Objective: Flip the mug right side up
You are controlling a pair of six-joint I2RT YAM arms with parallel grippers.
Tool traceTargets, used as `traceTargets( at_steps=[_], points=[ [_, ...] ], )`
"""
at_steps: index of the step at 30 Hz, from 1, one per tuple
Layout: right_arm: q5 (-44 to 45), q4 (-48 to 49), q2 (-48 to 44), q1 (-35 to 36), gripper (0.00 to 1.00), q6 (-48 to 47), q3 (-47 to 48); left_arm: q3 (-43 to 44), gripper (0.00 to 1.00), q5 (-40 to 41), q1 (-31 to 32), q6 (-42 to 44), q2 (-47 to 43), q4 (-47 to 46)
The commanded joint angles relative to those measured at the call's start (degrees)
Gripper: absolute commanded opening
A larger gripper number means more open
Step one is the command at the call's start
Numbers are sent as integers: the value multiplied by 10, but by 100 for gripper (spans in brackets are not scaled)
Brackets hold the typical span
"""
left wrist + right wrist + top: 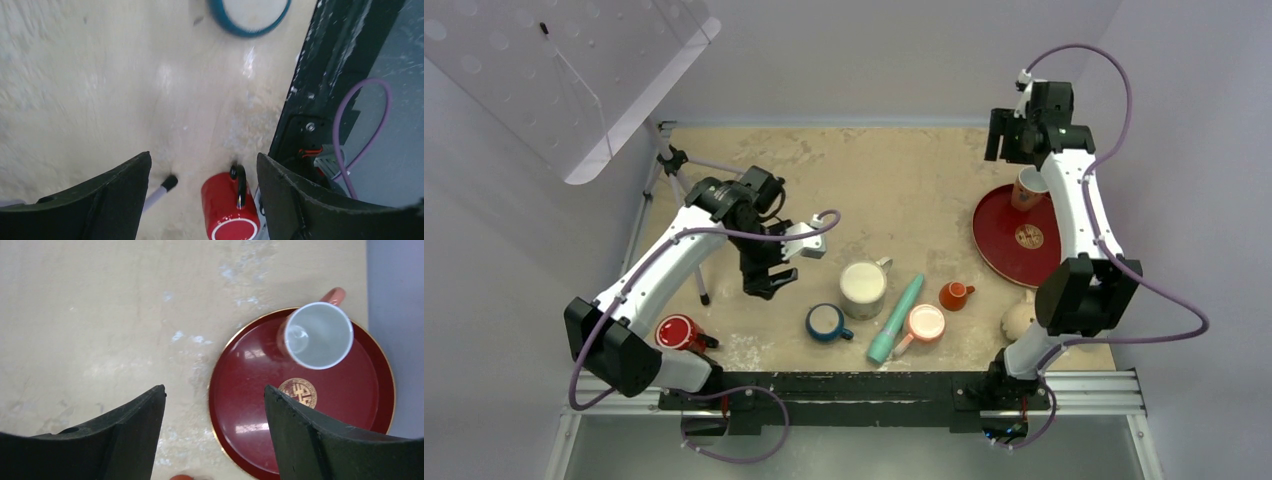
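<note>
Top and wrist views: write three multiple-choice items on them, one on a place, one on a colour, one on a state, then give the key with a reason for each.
1. The salmon mug stands:
A. on a shelf
B. on the red plate
C. on the floor

2. The tipped mug in the left wrist view is:
A. green
B. yellow
C. red

3. The right gripper is:
A. open and empty
B. shut on a spoon
C. shut on a lid

Key:
1 B: the right wrist view shows it upright inside the plate's rim.
2 C: its body is glossy red, with a dark handle.
3 A: its fingers stand apart with nothing between them.
</note>
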State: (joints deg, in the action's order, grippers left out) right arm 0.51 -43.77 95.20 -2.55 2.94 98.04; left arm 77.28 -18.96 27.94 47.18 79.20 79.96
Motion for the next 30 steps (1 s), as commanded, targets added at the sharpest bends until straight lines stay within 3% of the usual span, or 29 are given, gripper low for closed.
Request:
traceTargets(
  at_steps=[1,4,7,11,17,22,30],
  points=[
    [10,41,-50,47,76,3,-49,-100,83,105,-60,33,-62,22],
    [3,77,-82,73,76,15,-98,-214,90,179,-66,60,-133,-13],
    [-28,112,-104,83,76,30,-144,-270,93,235,-71,56,-148,-24],
    [-66,140,-111,90,77,23,-184,-279,91,269,-81,38,-108,-40],
    [-78,153,-84,91,77,12,-189,-305,86,297,-81,83,-67,-79],
    [-92,147,-56,91,77,9,-170,-293,77,237,-69,46,-28,-65],
    [-106,149,-53,91,77,4,-172,-343,68,275,-58,66,-8,-121]
  ],
)
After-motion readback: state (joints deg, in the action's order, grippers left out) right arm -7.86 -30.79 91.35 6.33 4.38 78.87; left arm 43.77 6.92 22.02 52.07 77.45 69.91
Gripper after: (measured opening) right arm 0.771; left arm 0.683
